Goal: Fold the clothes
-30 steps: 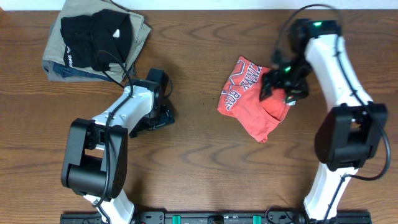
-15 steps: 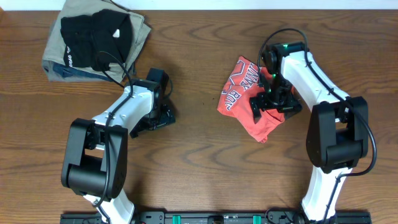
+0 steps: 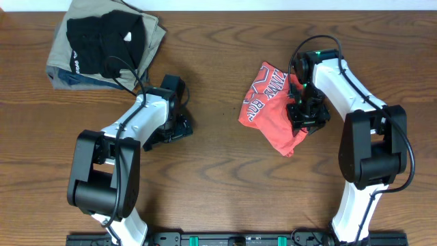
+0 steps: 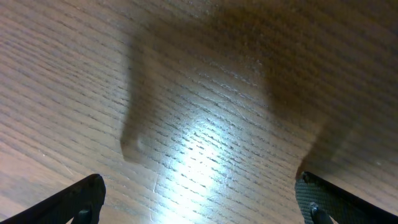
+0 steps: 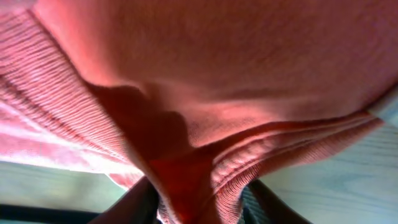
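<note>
Left gripper (image 3: 174,130): jaws spread wide, nothing between them, low over bare desk (image 3: 218,184) left of centre.
Right gripper (image 3: 305,113): pinched on a bunched fold of the T-shirt (image 3: 270,113); its arm hides the right edge.
T-shirt: red-orange, crumpled, right of desk centre.
Far-left corner: black garment (image 3: 106,37) folded on tan garment (image 3: 153,37).
Writing: white block letters (image 3: 263,92), creased but partly readable.

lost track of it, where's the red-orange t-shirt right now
Overhead view: the crumpled red-orange cotton T-shirt lies right of the wooden table's centre, its right side gripped by the right hand.
</note>
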